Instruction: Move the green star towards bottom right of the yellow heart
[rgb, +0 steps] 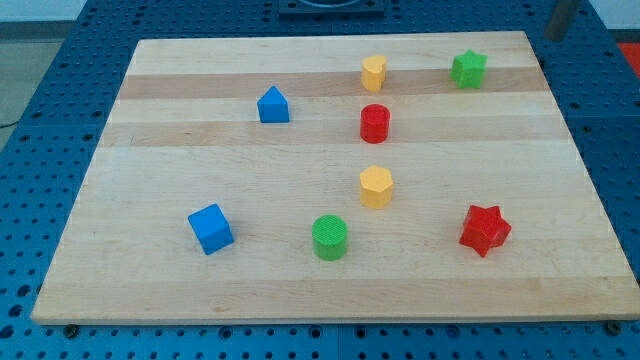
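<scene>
Currently my tip (553, 36), no hand, sits beyond the tabletop's (200, 290) top-right corner; an off-centre push could swerve the green star (467, 68) past the yellow heart (374, 72).

Wooden board (200, 170) on blue pegboard (60, 100) — eight blocks scattered

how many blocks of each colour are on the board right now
yellow: 2, the yellow heart and the yellow hexagon
green: 2, the green star and the green cylinder
red: 2, the red cylinder and the red star
blue: 2, the blue house-shaped block and the blue cube
total: 8
My tip can be made out in this view.
</scene>
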